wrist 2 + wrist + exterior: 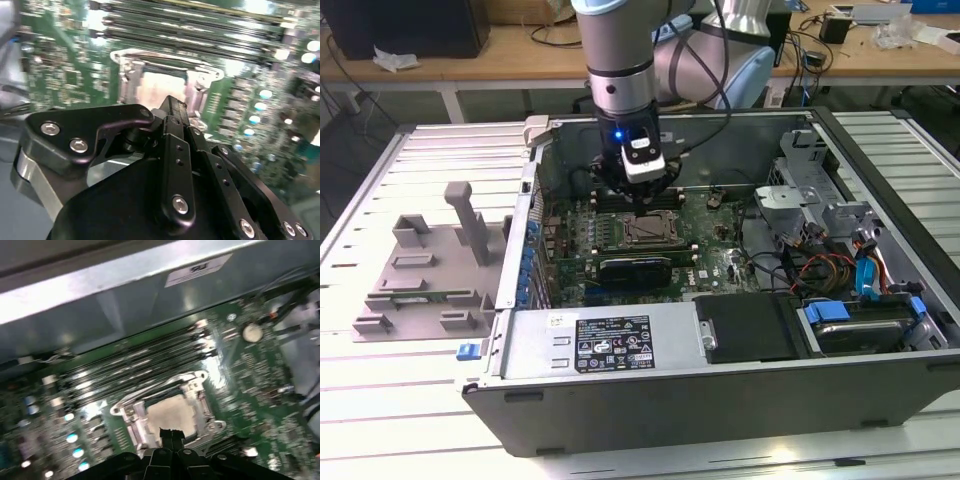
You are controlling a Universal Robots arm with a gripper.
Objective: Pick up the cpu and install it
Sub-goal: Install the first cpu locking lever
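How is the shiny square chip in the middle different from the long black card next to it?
The cpu is a small, pale, shiny square; the expansion card is long, black and dull. The cpu lies flat inside the metal socket frame, directly under the end effector; the expansion card sits beside it, clear of the end effector. Both are on the green motherboard inside the computer case.

Arm vertical, wrist pointing straight down, tool [647, 207] fingers pressed together.
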